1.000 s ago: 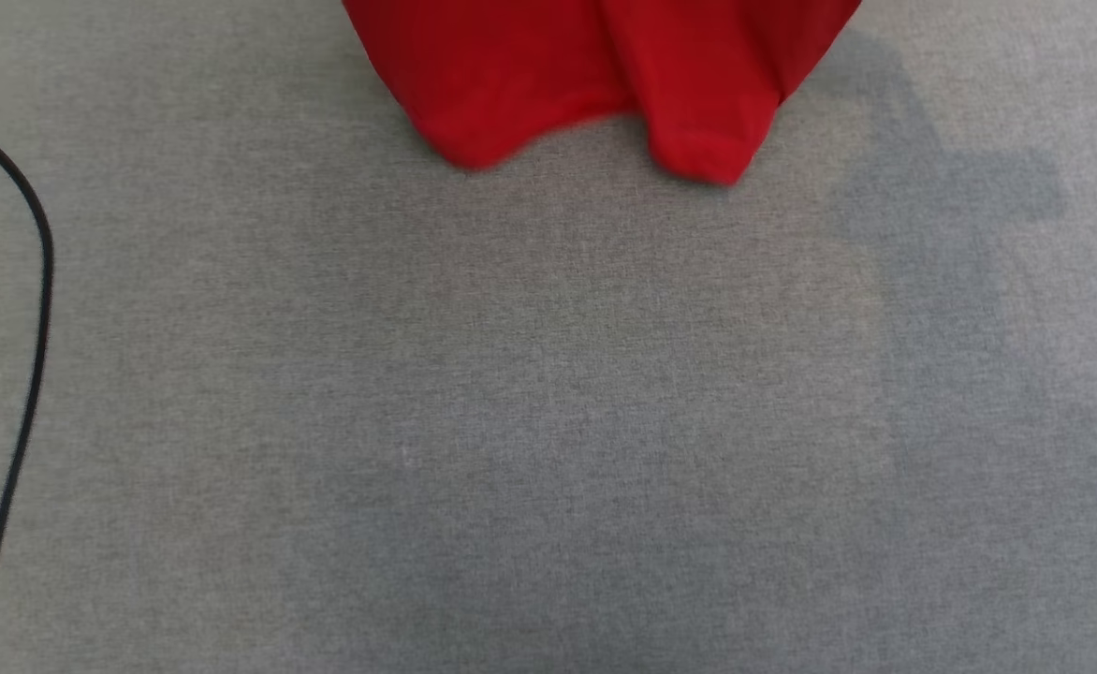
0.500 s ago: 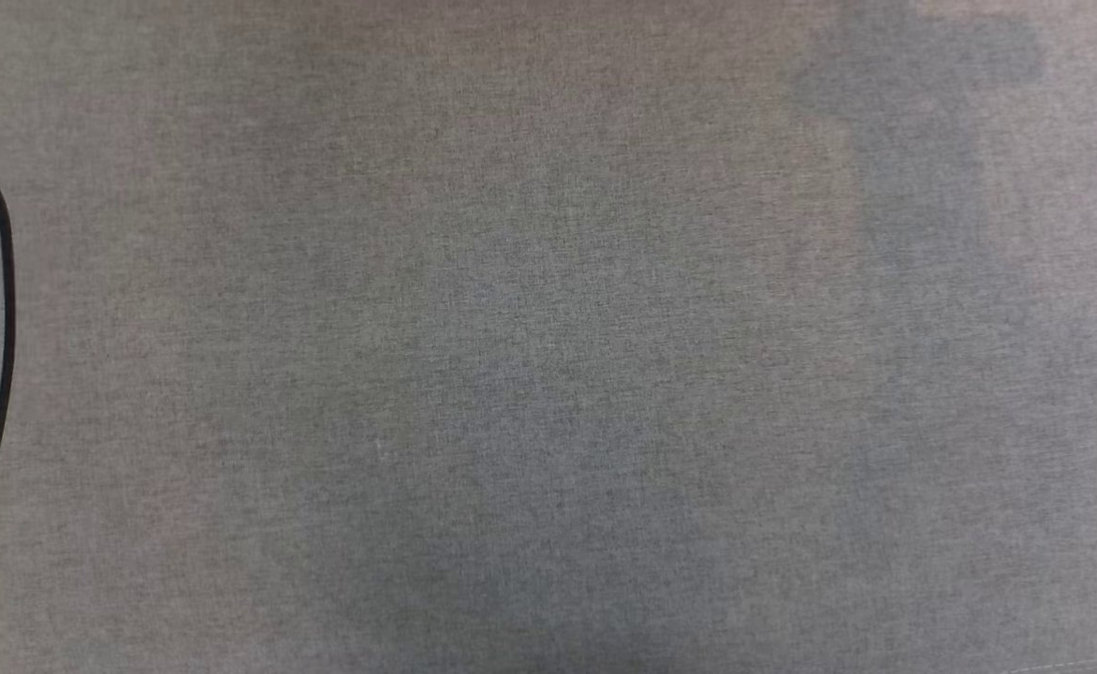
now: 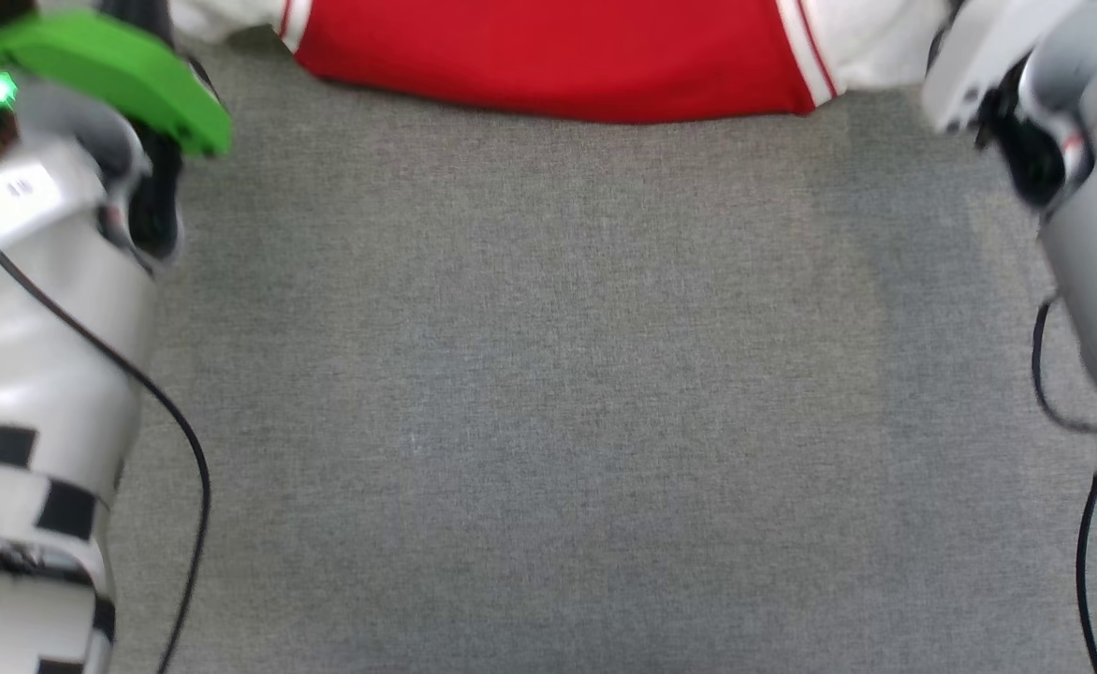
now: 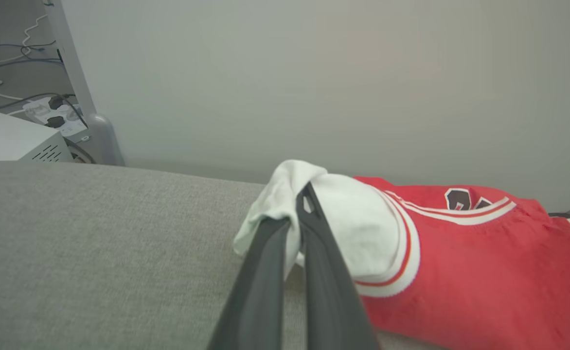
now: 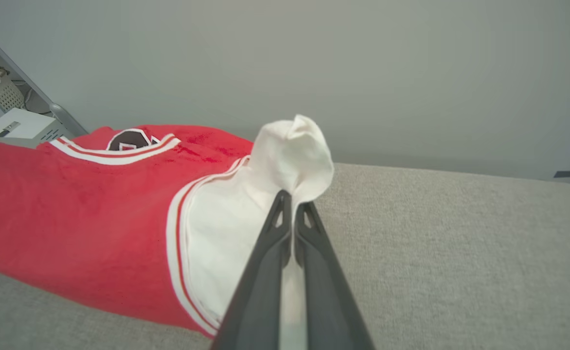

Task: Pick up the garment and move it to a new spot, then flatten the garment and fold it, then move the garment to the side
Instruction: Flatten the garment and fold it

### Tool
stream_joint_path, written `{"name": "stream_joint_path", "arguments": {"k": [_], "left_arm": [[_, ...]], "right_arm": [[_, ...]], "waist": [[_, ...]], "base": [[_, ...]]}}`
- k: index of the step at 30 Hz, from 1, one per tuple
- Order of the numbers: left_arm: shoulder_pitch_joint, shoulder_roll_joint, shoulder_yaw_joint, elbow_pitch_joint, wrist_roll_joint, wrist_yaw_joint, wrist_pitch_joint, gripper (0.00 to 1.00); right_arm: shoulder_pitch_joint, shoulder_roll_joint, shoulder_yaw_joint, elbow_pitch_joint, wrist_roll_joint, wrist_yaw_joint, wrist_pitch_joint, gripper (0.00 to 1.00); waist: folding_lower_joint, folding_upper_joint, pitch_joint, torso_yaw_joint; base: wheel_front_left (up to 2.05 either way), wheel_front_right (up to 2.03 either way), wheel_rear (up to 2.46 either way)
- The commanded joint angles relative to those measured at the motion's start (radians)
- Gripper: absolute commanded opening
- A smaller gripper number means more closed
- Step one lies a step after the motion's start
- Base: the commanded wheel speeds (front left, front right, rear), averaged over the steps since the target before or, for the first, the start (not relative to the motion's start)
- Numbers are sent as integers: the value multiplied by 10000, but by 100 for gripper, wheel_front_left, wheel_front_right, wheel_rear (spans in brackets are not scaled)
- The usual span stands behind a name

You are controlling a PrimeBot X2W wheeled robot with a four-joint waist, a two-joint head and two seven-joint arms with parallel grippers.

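Along the far edge of the grey bench (image 3: 548, 374) is where it's all going on. On the left side, the left arm (image 3: 34, 309), with a green cover (image 3: 109, 65) and a black cable (image 3: 165, 421), reaches up toward the far left corner. The left gripper (image 4: 300, 214) has its fingers squeezed together on a bunched-up bit of the shirt's white left sleeve (image 4: 363, 228).

The shirt (image 3: 548, 56) itself is spread sideways along the far edge, red body held up between the two grippers, striped trim at both sleeve seams. From the left wrist view you can see part of a black-and-white number print (image 4: 460, 199) up by the collar trim.

Over on the right it's pretty much a mirror: the right gripper (image 5: 290, 204) is pinched tight on the white right sleeve (image 5: 246, 218), fabric puffing up past the fingertips. The right arm (image 3: 1091, 215) comes in by the far right corner.
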Motion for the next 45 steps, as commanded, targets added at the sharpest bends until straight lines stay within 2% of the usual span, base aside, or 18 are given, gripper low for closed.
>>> {"name": "stream_joint_path", "arguments": {"k": [1,7,10,17,19,22,28,32,37,38,39,40,45], "left_arm": [[603,24,-117,-213,-106,-55,-129,0],[3131,179,-367,-1449,-667,-56,-206,0],[4269,434,-126,-2277,-627,-56,-210,0],[7044,474,552,-3867,-688,-54,-212,0],[7801,480,795,-4275,-679,72,-212,0],[9011,464,1136,-5013,-455,387,-213,0],[11251,123,1754,-6281,134,973,-213,0],[12364,-187,2115,-6867,470,1142,-213,0],[12937,-553,2258,-7226,1098,1196,-213,0],[12988,-622,2269,-7222,1151,1186,-214,0],[13015,-681,2276,-7209,1229,1169,-214,0],[13008,-707,2274,-7207,1287,1149,-214,0],[12813,-863,2332,-7290,1695,1000,-214,0]], "right_arm": [[552,-147,161,-181,249,-7,-143,0],[2815,-738,632,-1181,1221,-7,-480,0],[3906,-1110,666,-1799,1570,-7,-576,0],[6418,-1609,230,-2971,1926,-7,-469,0],[7154,-1660,-11,-3286,1888,-7,-421,0],[8341,-1641,-588,-3722,1836,-7,-356,0],[10604,-1155,-1833,-4600,1466,-7,-101,0],[12035,-744,-2702,-5408,786,-7,190,0],[13340,-117,-3516,-6327,-329,-7,696,0],[13491,15,-3619,-6450,-473,-7,806,25],[13630,172,-3704,-6605,-640,-7,956,58],[13680,258,-3736,-6722,-732,-7,998,100],[13470,769,-4228,-7652,-1305,-7,628,100]], "waist": [[0,0,-484,114],[0,0,-1192,230],[0,0,-1596,305],[0,0,-2734,468],[0,0,-2985,486],[0,0,-3305,551],[0,0,-3901,662],[0,0,-4118,782],[0,0,-4291,947],[0,0,-4310,961],[0,0,-4325,979],[0,0,-4345,992],[0,0,-4378,1090]], "base": [[0,0,0],[0,0,0],[0,0,0],[0,0,0],[0,0,0],[0,0,0],[0,0,0],[0,0,0],[0,0,0],[0,0,0],[0,0,0],[0,0,0],[0,0,0]]}}
